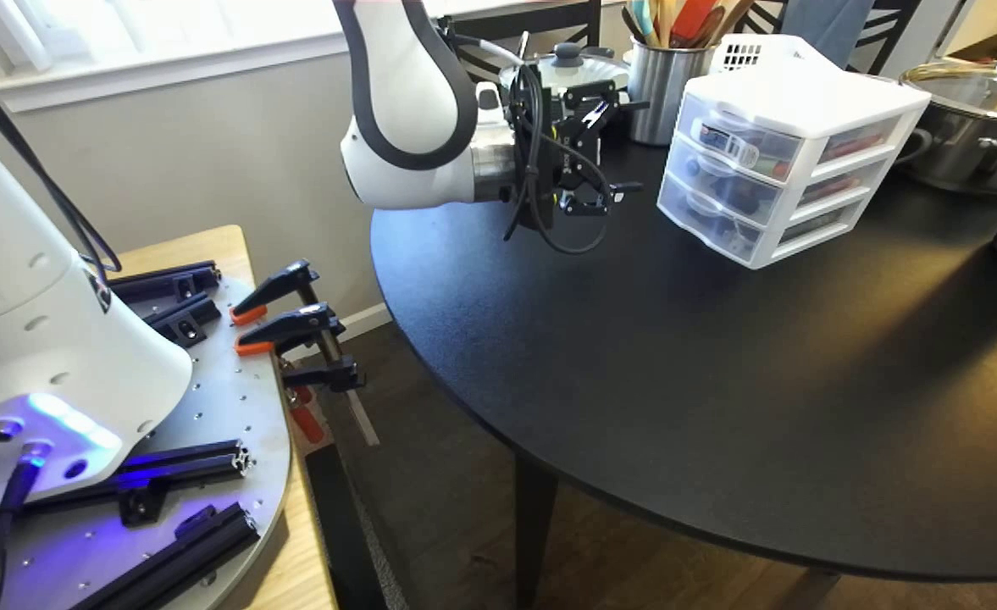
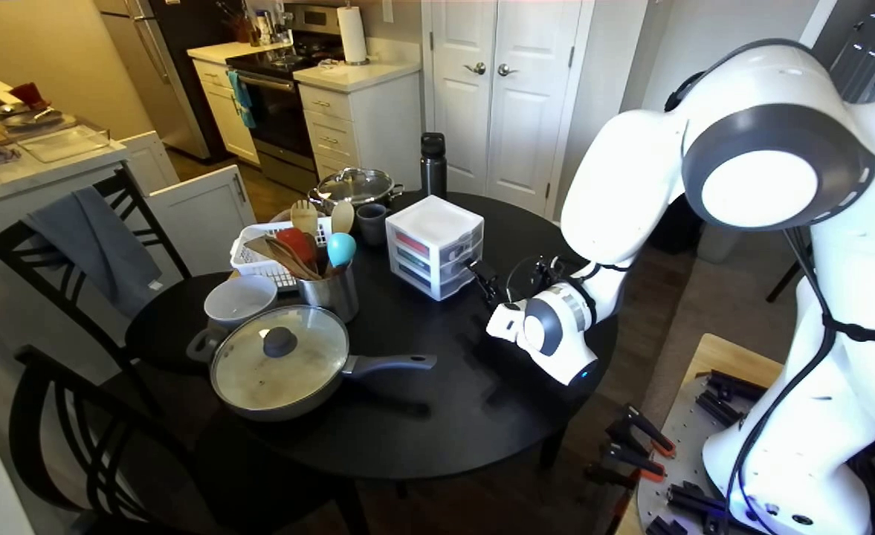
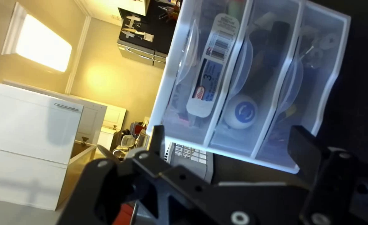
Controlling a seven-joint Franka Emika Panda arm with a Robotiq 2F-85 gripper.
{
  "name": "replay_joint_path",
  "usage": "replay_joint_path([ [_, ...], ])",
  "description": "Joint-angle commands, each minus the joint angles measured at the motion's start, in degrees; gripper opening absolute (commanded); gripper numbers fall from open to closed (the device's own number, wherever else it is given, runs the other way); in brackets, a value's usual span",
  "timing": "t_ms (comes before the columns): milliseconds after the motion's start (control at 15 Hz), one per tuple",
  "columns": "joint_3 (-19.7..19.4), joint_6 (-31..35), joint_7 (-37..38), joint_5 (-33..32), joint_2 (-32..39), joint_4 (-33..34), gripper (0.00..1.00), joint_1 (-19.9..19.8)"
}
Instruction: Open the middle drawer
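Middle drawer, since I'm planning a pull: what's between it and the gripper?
Nothing: the stretch from gripper to middle drawer looks bare in an exterior view.

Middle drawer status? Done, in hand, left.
Done: the gripper is open and faces the drawer unit. In hand: apparently the approach stage; an exterior view shows a gap between gripper and drawer unit, so nothing is gripped. Left: likely catching the handle of the middle drawer and pulling; that drawer sits closed.
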Motion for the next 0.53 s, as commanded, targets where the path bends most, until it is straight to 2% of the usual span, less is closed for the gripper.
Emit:
replay_joint_path([
  [0, -4.59, -1.11, 8.49, 0.00, 5.21, 2.62, 1.00, 3.07],
  [267, -7.16, -0.42, 15.24, 0.00, 8.16, 4.25, 1.00, 4.30],
  [467, -9.14, -1.17, 15.95, 0.00, 8.41, 3.83, 1.00, 6.11],
])
